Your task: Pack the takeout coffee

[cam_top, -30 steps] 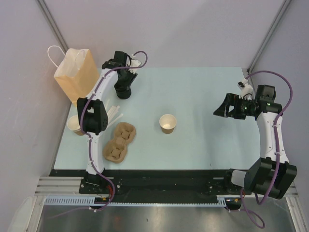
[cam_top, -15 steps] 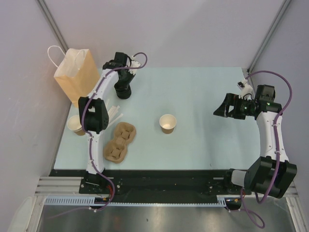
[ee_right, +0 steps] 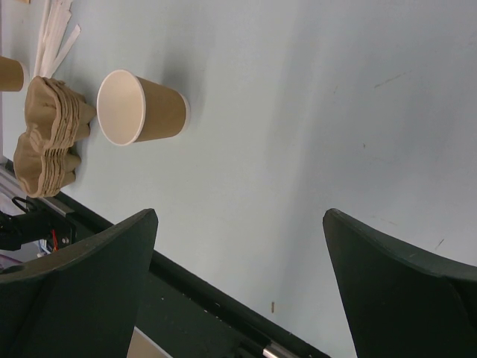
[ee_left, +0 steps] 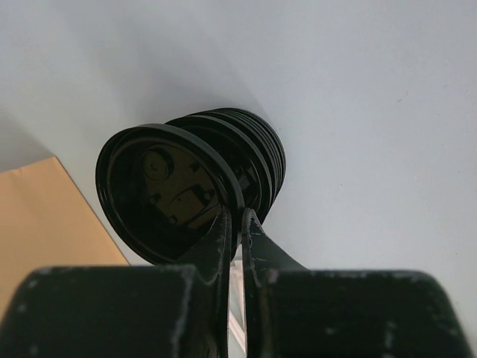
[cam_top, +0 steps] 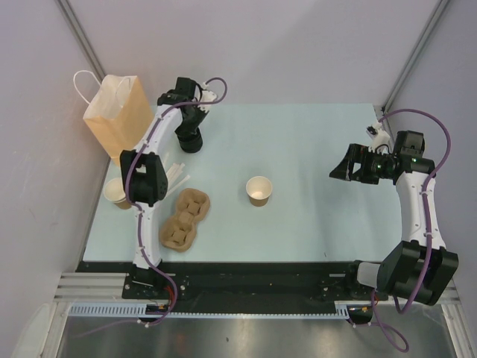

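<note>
Only the left wrist view shows the left hand (ee_left: 235,218) pinching a black lid (ee_left: 153,190) just ahead (fingers nearly together); the right hand (ee_right: 240,220) gapes wide.

My left arm (cam_top: 155,133) and right arm (cam_top: 414,205) wear white shells over the long links, with black housings at the joints and bases. A purple cable (cam_top: 216,83) runs along each one. A small green light (cam_top: 412,158) glows on the black housing near my right wrist. My left gripper (ee_left: 237,224) has two narrow matte black fingers (ee_left: 220,250), flecked with pale scuffs, on a blocky black body. My right gripper (ee_right: 238,216) has broad dark fingers (ee_right: 82,283) with rounded tips.
</note>
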